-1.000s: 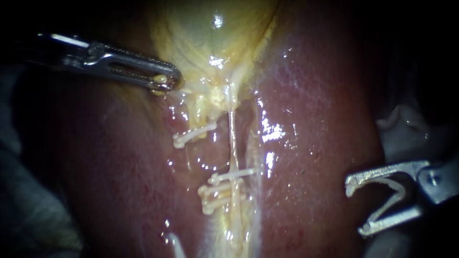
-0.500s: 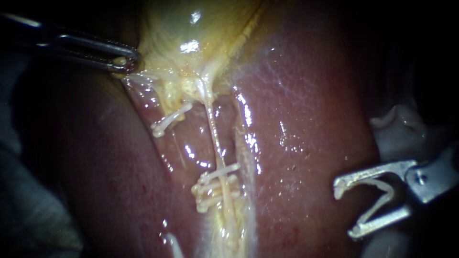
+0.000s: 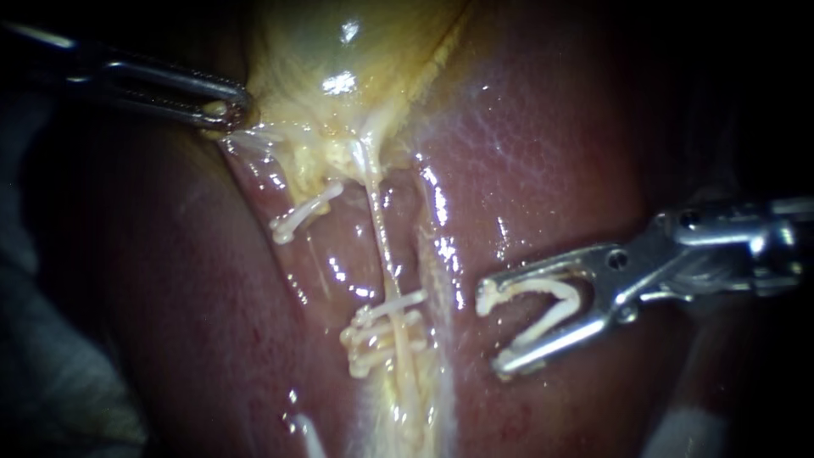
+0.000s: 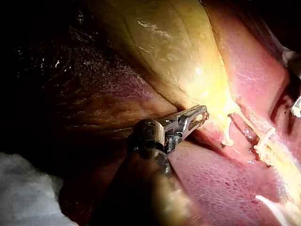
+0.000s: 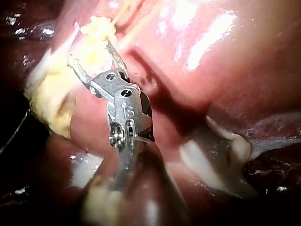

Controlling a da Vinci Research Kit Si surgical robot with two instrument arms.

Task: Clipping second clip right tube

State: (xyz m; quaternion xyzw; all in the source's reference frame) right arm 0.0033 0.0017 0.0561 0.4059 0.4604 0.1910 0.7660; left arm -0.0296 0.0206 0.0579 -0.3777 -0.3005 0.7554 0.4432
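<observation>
Right tube: thin, pale, wet, stretched straight down from the gallbladder over the liver. Crossed low down by white clips stacked close together. Open clip: white, V-shaped, seated between the spread jaws of the right instrument, right of the tube, not touching it
</observation>
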